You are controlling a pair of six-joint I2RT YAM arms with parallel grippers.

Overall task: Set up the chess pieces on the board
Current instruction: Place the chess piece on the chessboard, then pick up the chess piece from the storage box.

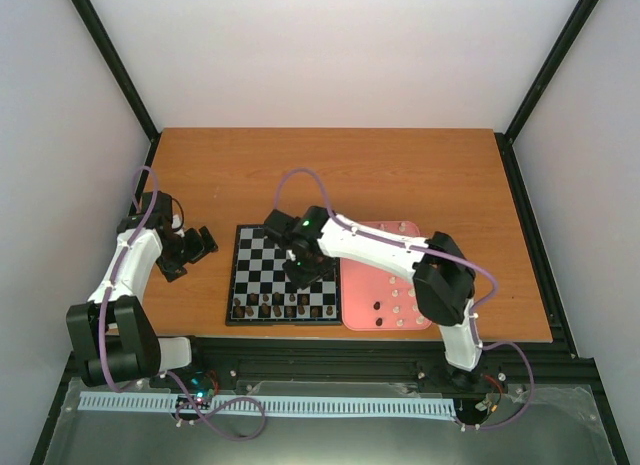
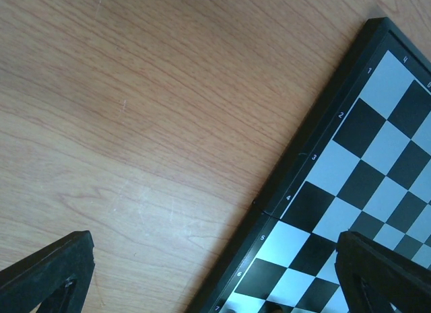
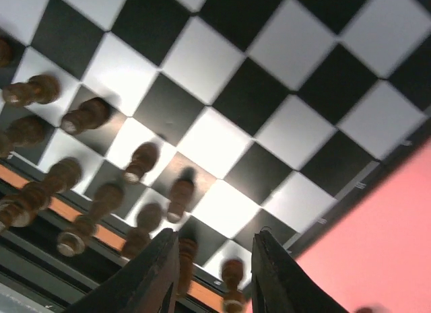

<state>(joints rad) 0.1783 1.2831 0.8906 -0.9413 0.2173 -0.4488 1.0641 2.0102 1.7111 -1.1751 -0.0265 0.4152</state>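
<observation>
The board (image 1: 262, 257) lies near the table's front edge, left of centre. Several dark brown chess pieces (image 1: 285, 306) stand on its two near rows. Cream-white pieces (image 1: 400, 307) and two dark pieces (image 1: 377, 306) lie in the pink tray (image 1: 362, 285) to its right. My right gripper (image 1: 305, 272) hovers over the board's right half, open and empty. In the right wrist view its gripper (image 3: 214, 262) is above the near right corner squares of the board (image 3: 222, 145), with dark pieces (image 3: 141, 161) standing below and to the left. My left gripper (image 1: 197, 247) is wide open and empty over bare wood beside the board's left edge (image 2: 316, 158).
The pink tray's edge also shows in the right wrist view (image 3: 394, 232). The right arm (image 1: 380, 247) spans the tray and the board's right side. Black frame posts and white walls surround the wooden table (image 1: 330, 175).
</observation>
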